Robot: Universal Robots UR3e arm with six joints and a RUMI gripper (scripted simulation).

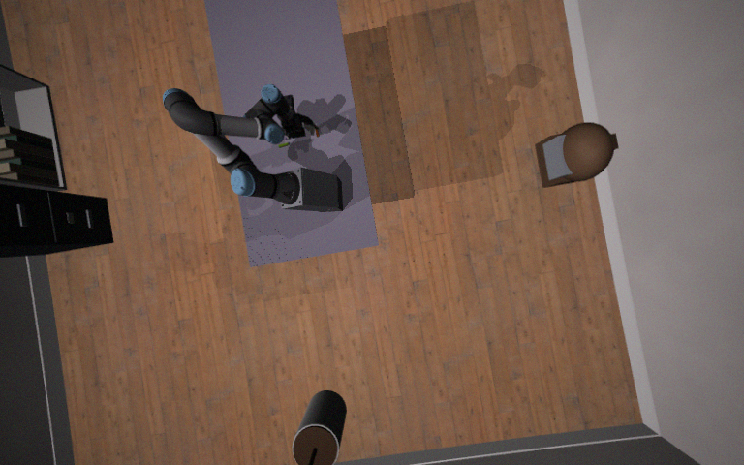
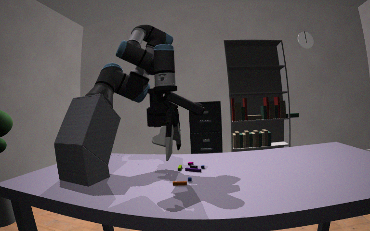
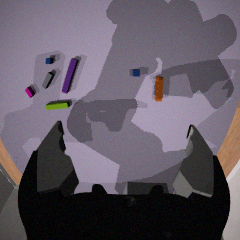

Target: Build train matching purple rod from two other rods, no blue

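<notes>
The purple rod (image 2: 192,169) (image 3: 70,75) lies flat on the lilac table (image 2: 272,174). Close to it lie a grey rod (image 2: 193,166) (image 3: 48,79), a magenta rod (image 2: 190,163) (image 3: 30,91), a lime rod (image 2: 179,167) (image 3: 57,105) (image 1: 283,144) and a blue rod (image 2: 203,166) (image 3: 49,60). An orange rod (image 2: 179,183) (image 3: 159,88) lies apart from them, with a second blue rod (image 2: 189,178) (image 3: 136,72) near it. My gripper (image 2: 172,152) (image 3: 126,124) is open and empty. It hangs above the table, short of the rods.
The arm's dark base block (image 2: 84,141) stands on the table's left part. A bookshelf (image 2: 256,95) and a filing cabinet (image 2: 205,128) stand behind the table. The table's front edge (image 2: 191,222) is near the orange rod's side.
</notes>
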